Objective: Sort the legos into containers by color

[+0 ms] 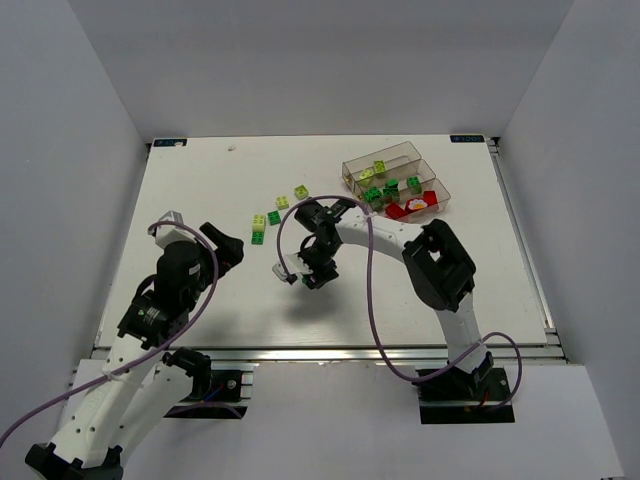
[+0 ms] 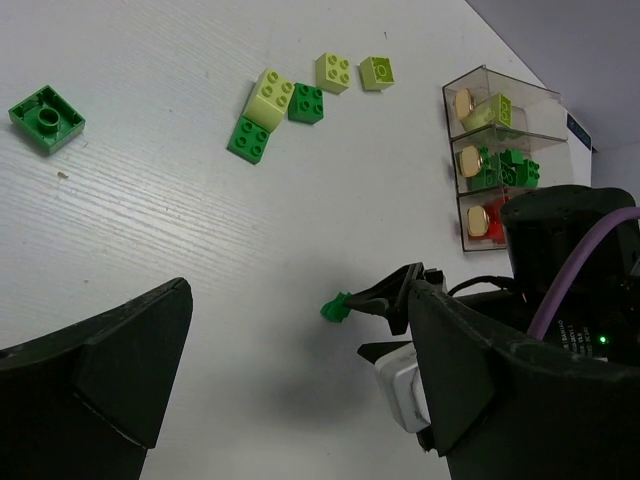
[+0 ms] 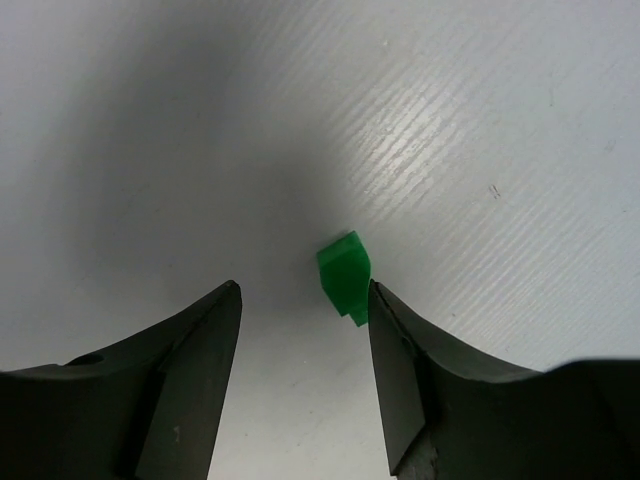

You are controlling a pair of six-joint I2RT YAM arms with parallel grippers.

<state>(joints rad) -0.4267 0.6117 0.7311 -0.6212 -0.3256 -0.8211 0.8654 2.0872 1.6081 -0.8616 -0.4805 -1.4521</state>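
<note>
My right gripper (image 1: pixel 305 278) hangs over the middle of the table with its jaws open (image 3: pixel 303 290). A small dark green lego (image 3: pixel 345 275) sits against the tip of its right finger, not between the fingers; the left wrist view shows it (image 2: pixel 336 308) at that fingertip, and I cannot tell whether it rests on the table. My left gripper (image 1: pixel 232 248) is open and empty (image 2: pixel 300 400), to the left. The containers (image 1: pixel 395 180) stand at the back right, holding pale yellow-green, dark green and red legos in separate bins.
Loose legos lie left of the containers: pale ones (image 1: pixel 301 191) (image 1: pixel 282 202) (image 1: pixel 260 219) and dark green ones (image 1: pixel 273 217) (image 1: pixel 258 236). An upturned dark green lego (image 2: pixel 46 118) lies apart at the far left of the left wrist view.
</note>
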